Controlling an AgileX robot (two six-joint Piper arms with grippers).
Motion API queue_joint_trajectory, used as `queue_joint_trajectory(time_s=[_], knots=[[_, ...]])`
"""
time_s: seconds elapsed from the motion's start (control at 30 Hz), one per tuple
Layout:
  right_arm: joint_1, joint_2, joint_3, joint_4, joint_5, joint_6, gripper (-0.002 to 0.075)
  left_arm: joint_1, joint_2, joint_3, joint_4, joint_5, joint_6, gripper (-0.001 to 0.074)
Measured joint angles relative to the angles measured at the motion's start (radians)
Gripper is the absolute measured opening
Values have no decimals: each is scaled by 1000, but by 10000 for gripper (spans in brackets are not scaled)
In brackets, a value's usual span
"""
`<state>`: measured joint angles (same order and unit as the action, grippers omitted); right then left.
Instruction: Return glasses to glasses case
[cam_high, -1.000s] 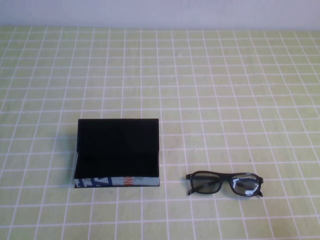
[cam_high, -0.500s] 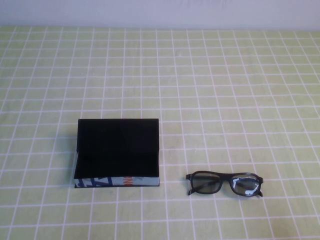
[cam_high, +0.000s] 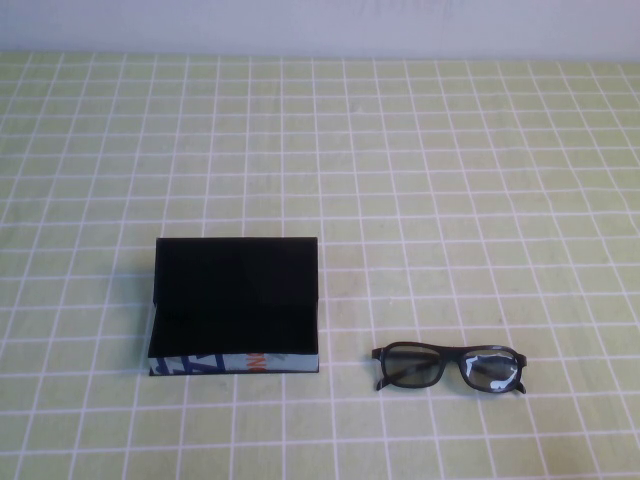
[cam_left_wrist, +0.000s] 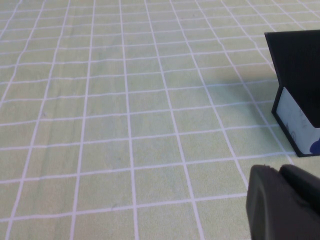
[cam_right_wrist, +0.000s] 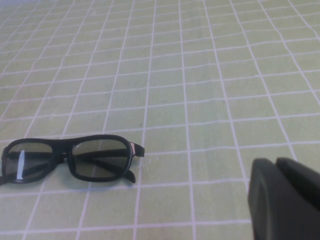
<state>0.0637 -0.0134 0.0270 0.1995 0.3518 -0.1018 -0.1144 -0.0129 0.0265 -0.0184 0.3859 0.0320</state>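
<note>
Overhead, the tablecloth (cam_high: 420, 170) is a light green sheet ruled with a white grid, and only two things lie on it. Nothing stands between them; bare cloth separates the pair.

At about 8 o'clock from the middle of the table sits the glasses case (cam_high: 236, 305), black, its flip lid raised at the far side so the dark interior shows, its printed near edge facing the robot. At about 4 o'clock lie the glasses (cam_high: 449, 367), black-framed, temples folded behind the lenses, apart from the case's right end and roughly level with its near edge.

Neither arm reaches into the high view. On the left wrist camera, the left gripper (cam_left_wrist: 285, 205) shows only as a dark block at the frame's corner, low over the cloth, with the case's end wall (cam_left_wrist: 300, 95) a little ahead of it and not touching. The gripper is shut, with nothing in it. On the right wrist camera the right gripper (cam_right_wrist: 287, 197) is a similar dark block; the glasses (cam_right_wrist: 70, 159) lie ahead and off to one side, clear of it. This gripper is likewise shut on nothing.
</note>
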Motion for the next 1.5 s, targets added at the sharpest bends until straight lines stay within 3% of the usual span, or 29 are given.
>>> queue_joint_trajectory(time_s=[0.93,1.13,1.37,1.5], knots=[[0,0,0,4,-2,0,-11,0,0,0,0,0,0,-2],[0,0,0,259,-64,0,-11,0,0,0,0,0,0,-2],[0,0,0,731,-164,0,-11,0,0,0,0,0,0,-2],[0,0,0,827,-202,0,-11,0,0,0,0,0,0,-2]])
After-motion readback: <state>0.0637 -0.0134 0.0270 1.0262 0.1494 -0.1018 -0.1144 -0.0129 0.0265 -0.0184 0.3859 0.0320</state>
